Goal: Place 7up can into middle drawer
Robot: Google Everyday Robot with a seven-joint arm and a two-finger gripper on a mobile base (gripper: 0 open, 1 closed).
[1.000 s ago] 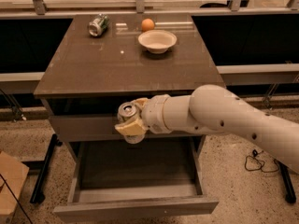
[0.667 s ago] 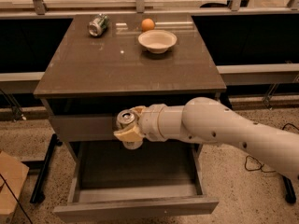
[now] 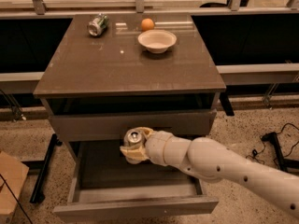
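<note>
Over open middle drawer (image 3: 135,207): claw (image 3: 132,147) grips 7up can (image 3: 133,137), seemingly upright.

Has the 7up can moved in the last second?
Yes. The claw, shut on the 7up can, has lowered it from the top edge of the closed drawer front to its bottom edge, just above the open middle drawer.

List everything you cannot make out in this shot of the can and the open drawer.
All in the camera view:
- 7up can: only its silver top shows; the gripper, over the open middle drawer with jaws shut round the can, hides the label.
- Drawer floor, right side: hidden by the arm.
- Arm: cut off at the lower right corner.
- The slot under the tabletop: too dark to see inside.
</note>
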